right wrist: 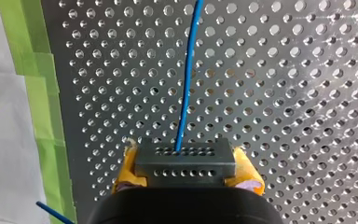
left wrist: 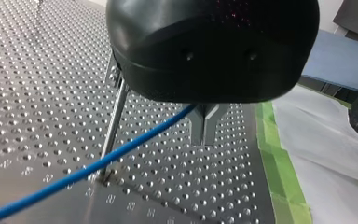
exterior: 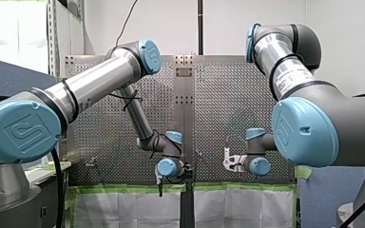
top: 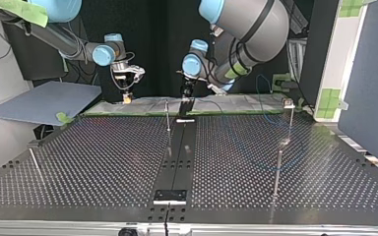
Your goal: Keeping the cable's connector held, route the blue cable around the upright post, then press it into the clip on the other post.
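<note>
Blue cable [right wrist: 186, 93] runs from connector [right wrist: 185, 158] clamped between right pincer's [right wrist: 186, 173] yellow pads. Left pincer [left wrist: 205, 133], upper centre of top view: fingers together on cable, beside post [left wrist: 114, 128].

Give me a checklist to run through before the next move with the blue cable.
1. Right claw shut on connector: ok.
2. Left claw shut on cable: ok.
3. Cable around post: cannot tell; it crosses the post near its foot.
4. Cable in clip: cannot tell, too small.
5. Cable straight ahead of connector: ok.
</note>
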Robot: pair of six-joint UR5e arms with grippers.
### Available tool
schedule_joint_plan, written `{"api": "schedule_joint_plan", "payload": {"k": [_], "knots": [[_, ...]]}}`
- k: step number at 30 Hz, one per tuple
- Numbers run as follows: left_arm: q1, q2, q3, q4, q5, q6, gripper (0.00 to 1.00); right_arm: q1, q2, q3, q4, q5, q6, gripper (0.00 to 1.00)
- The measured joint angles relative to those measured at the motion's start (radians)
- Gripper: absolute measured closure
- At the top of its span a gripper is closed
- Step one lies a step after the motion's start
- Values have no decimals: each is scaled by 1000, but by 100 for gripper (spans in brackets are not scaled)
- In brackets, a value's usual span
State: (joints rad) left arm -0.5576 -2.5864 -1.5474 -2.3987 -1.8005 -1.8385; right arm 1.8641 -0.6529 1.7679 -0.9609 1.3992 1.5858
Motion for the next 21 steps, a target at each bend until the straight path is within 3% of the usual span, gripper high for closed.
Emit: {"api": "schedule_joint_plan", "payload": {"k": [6,15,21], "knots": [[14,1,0,7,22,5,100,-2,0,-3,-4,-1,3,100],[27,5,7,40,90,4,100,-7,0,-11,-4,-1,6,100],[26,6,41,25,101,-12,100,-9,0,-17,-3,-1,7,100]]}}
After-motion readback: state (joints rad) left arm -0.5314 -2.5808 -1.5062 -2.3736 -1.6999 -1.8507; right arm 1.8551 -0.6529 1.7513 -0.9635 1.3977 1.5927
